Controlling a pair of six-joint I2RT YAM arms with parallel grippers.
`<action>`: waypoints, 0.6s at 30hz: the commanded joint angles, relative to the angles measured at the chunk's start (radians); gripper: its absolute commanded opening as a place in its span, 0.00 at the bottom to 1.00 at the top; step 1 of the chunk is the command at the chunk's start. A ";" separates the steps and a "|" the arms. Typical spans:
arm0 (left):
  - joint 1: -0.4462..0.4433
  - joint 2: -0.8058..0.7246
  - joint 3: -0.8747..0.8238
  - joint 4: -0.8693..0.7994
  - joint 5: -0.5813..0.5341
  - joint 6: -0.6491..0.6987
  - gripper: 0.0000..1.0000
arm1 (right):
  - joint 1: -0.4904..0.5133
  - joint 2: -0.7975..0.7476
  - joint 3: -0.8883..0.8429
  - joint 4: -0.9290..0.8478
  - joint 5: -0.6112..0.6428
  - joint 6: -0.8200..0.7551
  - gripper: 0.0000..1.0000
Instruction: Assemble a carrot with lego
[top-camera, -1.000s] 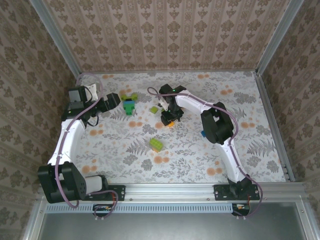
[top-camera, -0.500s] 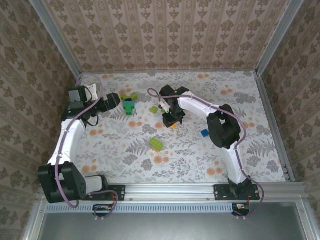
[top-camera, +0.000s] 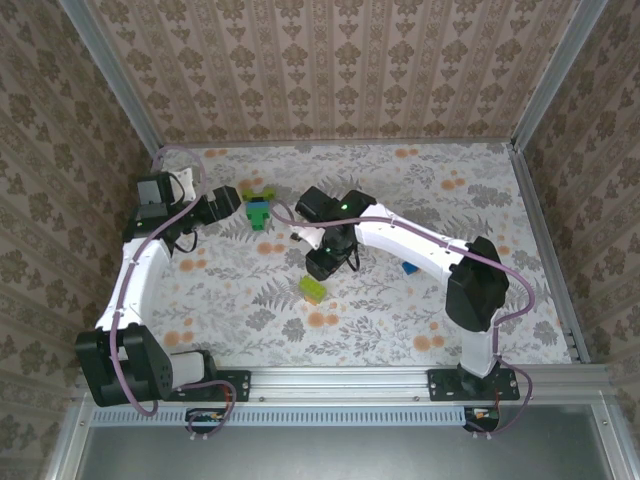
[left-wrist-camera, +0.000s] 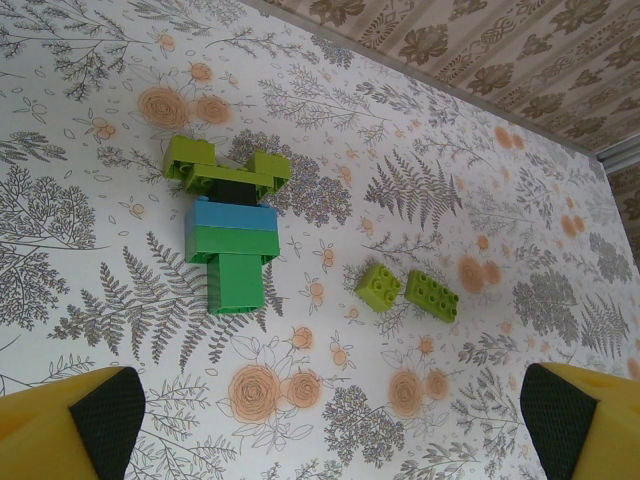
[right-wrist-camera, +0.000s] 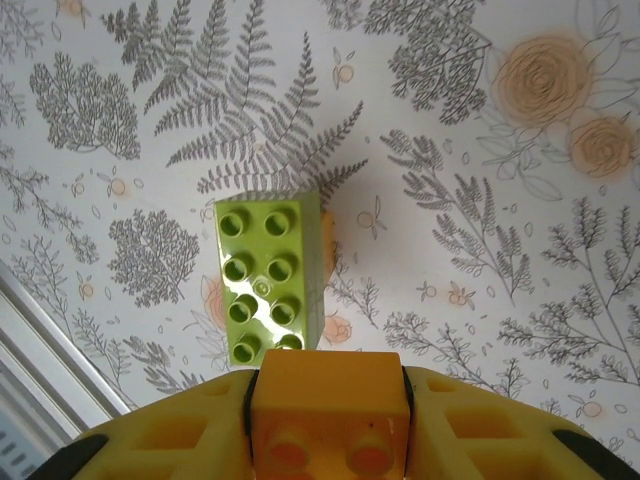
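The carrot (left-wrist-camera: 228, 235) is a joined cluster lying flat: lime pieces at one end, then a dark piece, a blue brick and green bricks. It also lies at the back left (top-camera: 258, 208). My left gripper (left-wrist-camera: 330, 440) hangs open just left of it, yellow fingers (left-wrist-camera: 95, 420) wide apart and nothing between them. My right gripper (right-wrist-camera: 328, 420) is shut on an orange lego brick (right-wrist-camera: 328, 405). It hovers right beside a lime two-by-four brick (right-wrist-camera: 268, 285) on the table, mid-table (top-camera: 313, 288).
Two loose lime bricks (left-wrist-camera: 379, 288) (left-wrist-camera: 432, 296) lie to the right of the cluster. A blue brick (top-camera: 408, 267) sits beside the right arm's forearm. Metal rails and patterned walls close the table in on every side.
The right arm swung from the back middle toward the near left, carrying the orange brick to the lime brick. The left arm has stayed still.
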 joint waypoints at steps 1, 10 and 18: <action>-0.009 0.007 0.029 -0.019 0.000 0.025 1.00 | 0.016 0.018 0.005 -0.053 -0.016 -0.009 0.36; -0.008 0.009 0.031 -0.020 -0.004 0.024 1.00 | 0.055 0.085 0.054 -0.046 -0.029 -0.012 0.35; -0.008 0.008 0.032 -0.021 -0.002 0.025 1.00 | 0.063 0.133 0.106 -0.068 -0.021 -0.019 0.35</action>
